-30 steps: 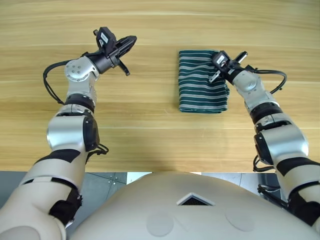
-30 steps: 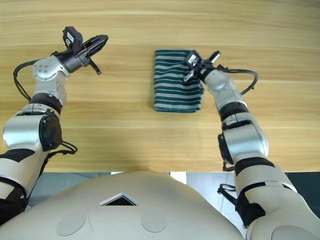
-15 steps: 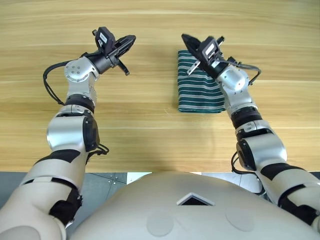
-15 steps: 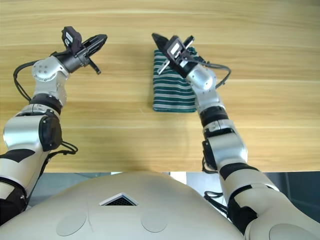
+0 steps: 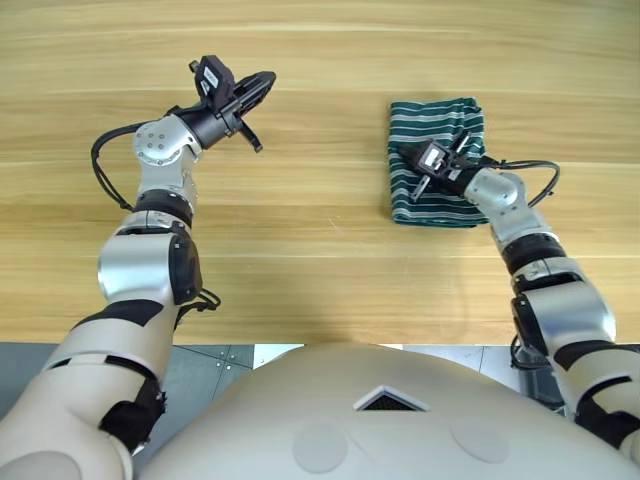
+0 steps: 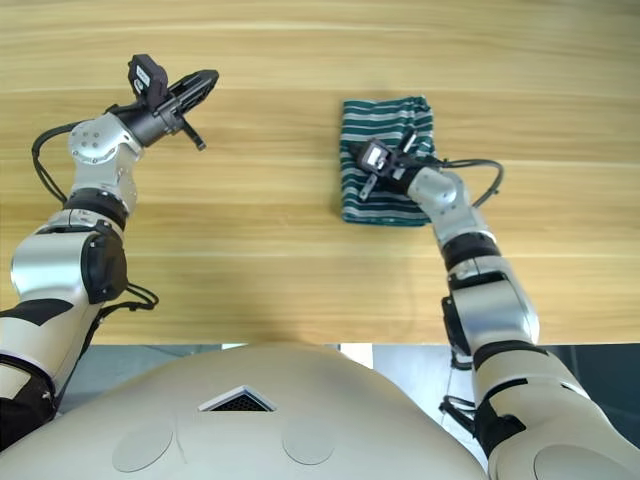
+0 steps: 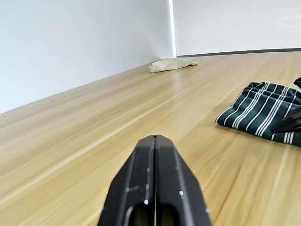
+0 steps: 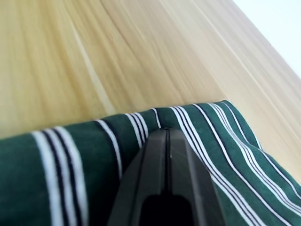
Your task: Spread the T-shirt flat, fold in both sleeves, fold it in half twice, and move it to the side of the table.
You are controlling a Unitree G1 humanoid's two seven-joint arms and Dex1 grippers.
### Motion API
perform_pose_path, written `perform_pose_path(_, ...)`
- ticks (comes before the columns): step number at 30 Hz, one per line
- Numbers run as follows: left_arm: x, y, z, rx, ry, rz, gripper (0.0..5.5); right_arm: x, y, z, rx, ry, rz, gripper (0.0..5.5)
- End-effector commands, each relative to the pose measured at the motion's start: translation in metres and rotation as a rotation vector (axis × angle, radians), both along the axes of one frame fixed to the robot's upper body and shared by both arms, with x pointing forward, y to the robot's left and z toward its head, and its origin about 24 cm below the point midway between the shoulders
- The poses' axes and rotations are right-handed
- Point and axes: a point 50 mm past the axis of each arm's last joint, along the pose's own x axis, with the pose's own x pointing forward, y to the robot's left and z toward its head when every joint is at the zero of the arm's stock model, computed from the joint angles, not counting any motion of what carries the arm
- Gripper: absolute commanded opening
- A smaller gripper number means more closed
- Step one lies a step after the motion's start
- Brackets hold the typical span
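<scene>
The T-shirt (image 5: 440, 128) is dark green with white stripes and lies folded into a small rectangle on the right part of the wooden table (image 5: 320, 230). My right gripper (image 5: 425, 172) is shut and rests on top of the shirt's near half, with its tip (image 8: 165, 134) pressed against a folded edge of the cloth. My left gripper (image 5: 262, 84) is shut with nothing in it, held above bare wood well to the left of the shirt. The shirt (image 7: 263, 113) also appears beyond its fingers (image 7: 154, 155) in the left wrist view.
A crumpled cream cloth (image 7: 171, 65) lies far off by the wall. Bare table surface stretches between the two grippers and along the near edge (image 5: 320, 338).
The folded shirt has slid to the right. My right gripper went from its far left corner to lying on its near half. The left arm stayed still.
</scene>
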Motion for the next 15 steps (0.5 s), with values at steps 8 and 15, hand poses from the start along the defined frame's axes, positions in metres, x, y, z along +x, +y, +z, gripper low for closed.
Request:
perform_pose_path(8, -0.003, 0.008, -0.001, 0.008, -0.012, 0.025, 0.0, -0.068, -0.122, -0.002, -0.247, 0.395, -0.007, 0.02)
perform_pose_path(15, -0.003, 0.007, -0.001, 0.009, -0.013, 0.021, 0.0, -0.071, -0.149, 0.025, -0.255, 0.387, -0.039, 0.02)
